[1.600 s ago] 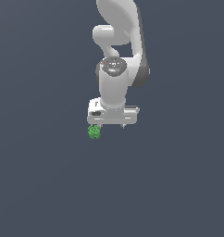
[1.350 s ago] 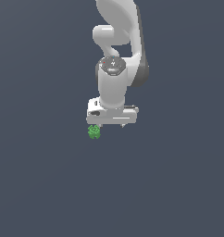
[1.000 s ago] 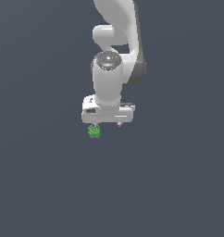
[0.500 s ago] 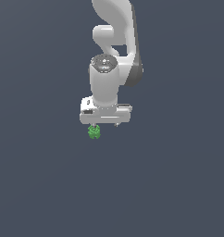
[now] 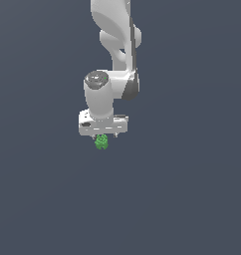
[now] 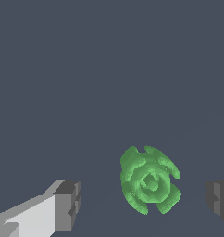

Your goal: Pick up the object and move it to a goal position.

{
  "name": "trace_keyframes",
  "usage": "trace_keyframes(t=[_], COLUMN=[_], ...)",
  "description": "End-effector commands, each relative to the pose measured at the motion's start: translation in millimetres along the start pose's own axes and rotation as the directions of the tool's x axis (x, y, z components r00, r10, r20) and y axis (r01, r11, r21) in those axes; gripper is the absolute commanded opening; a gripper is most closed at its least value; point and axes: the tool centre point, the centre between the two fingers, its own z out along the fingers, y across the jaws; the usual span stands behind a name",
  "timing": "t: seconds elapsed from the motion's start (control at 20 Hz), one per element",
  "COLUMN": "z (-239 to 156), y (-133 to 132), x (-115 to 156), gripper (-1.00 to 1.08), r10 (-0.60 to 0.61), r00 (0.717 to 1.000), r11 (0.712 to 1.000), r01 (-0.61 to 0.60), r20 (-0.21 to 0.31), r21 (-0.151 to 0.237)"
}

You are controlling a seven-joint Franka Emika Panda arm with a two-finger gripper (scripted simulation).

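Between our jaws [image 6: 144,203] we see the object [image 6: 149,181], a lumpy green blob. From the wrist view, going left to right, one finger [image 6: 65,203] stands apart from the object, then comes the object itself, then a gap, then the other finger [image 6: 220,202] at the frame's edge. The jaws are spread wide and touch nothing. From the exterior view, our gripper [image 5: 103,130] points straight down from the arm [image 5: 115,50], and the object [image 5: 101,142] sits just under it on the plain dark desk [image 5: 192,189], towards the exterior view's left of the palm's middle.
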Motion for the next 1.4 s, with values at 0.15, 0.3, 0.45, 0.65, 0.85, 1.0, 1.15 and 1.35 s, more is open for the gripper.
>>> trace_keyframes(t=[0.15, 0.3, 0.45, 0.65, 0.85, 1.0, 1.15, 1.35], z=[21.8, 28.2, 31.0, 31.8, 42.7, 57.4, 71.3, 80.4], y=[17.4, 22.4, 24.7, 24.4, 24.3, 24.1, 24.1, 24.3], x=[-18.0, -23.8, -26.5, -26.0, -26.6, -27.3, -27.7, -27.2], gripper=[1.0, 1.0, 1.0, 1.0, 1.0, 1.0, 1.0, 1.0], r10=[-0.025, -0.032, -0.035, -0.033, -0.033, -0.034, -0.034, -0.035], r00=[1.0, 0.999, 0.999, 0.999, 0.999, 0.999, 0.999, 0.999], r11=[1.0, 0.999, 0.999, 0.999, 0.999, 0.999, 0.999, 0.999], r01=[0.025, 0.032, 0.035, 0.033, 0.033, 0.034, 0.034, 0.035], r20=[-0.001, -0.002, -0.002, -0.001, -0.001, -0.002, -0.002, -0.002], r21=[0.008, 0.011, 0.011, 0.011, 0.011, 0.011, 0.011, 0.012])
